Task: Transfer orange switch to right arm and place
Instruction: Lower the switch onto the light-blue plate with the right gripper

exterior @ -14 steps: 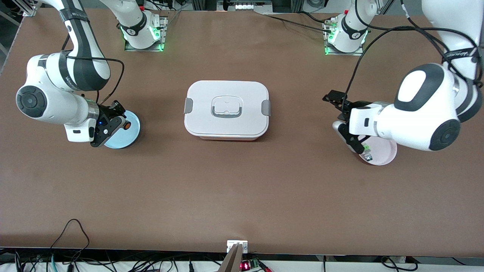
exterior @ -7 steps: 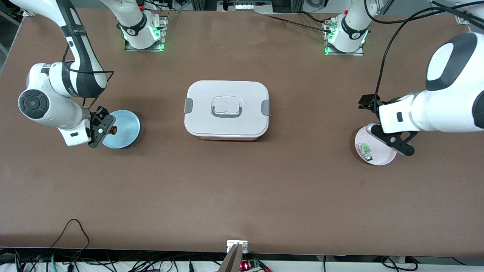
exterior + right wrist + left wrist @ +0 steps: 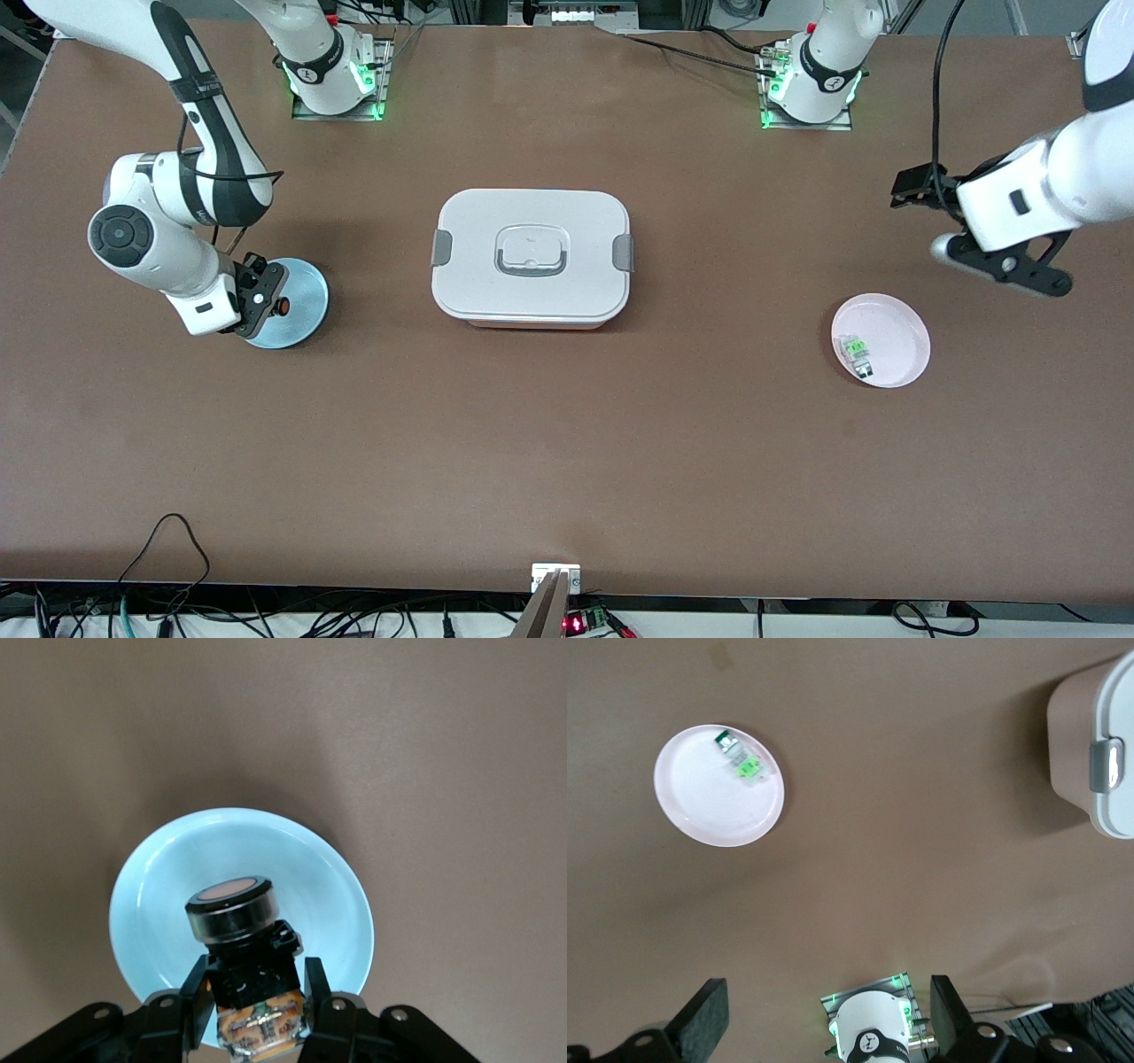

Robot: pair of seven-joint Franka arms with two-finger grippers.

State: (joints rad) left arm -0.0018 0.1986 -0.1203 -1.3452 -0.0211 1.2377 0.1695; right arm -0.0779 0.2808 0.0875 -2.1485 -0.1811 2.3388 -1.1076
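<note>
Directly beneath the right gripper, which is pinching the black orange-capped switch, a round pale-blue plate is waiting: lowering straight, releasing gently seems best. Left gripper is drawing up and away agape, empty.

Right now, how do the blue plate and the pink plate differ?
The blue plate lies toward the right arm's end of the table; the pink plate toward the left arm's end. The right gripper holds the orange switch over the blue plate; the pink plate carries a white-and-green part. Both are small and round.
</note>
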